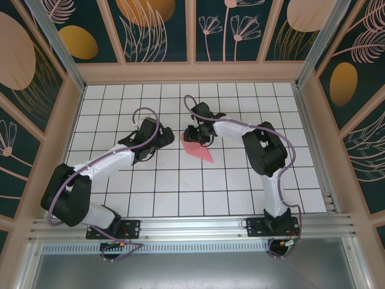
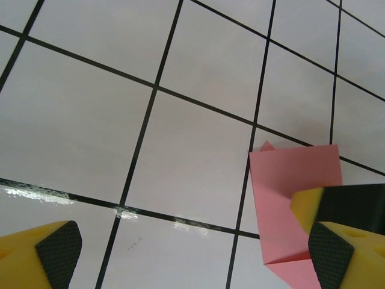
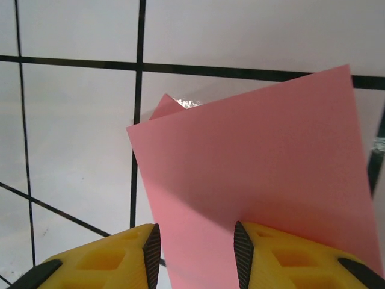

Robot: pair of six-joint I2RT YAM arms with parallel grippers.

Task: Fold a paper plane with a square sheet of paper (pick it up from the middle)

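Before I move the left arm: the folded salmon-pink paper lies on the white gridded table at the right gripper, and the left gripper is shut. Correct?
No: the left gripper is wide open, as the left wrist view shows. The folded salmon-pink paper does lie on the white gridded table at the right gripper.

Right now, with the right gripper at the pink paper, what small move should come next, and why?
Probably ease the left gripper toward the pink paper. Its jaws stand wide open over the table beside the sheet, while the right gripper, jaws partly apart, is at the folded paper, which looks raised off the surface. A second contact would likely help press it flat.
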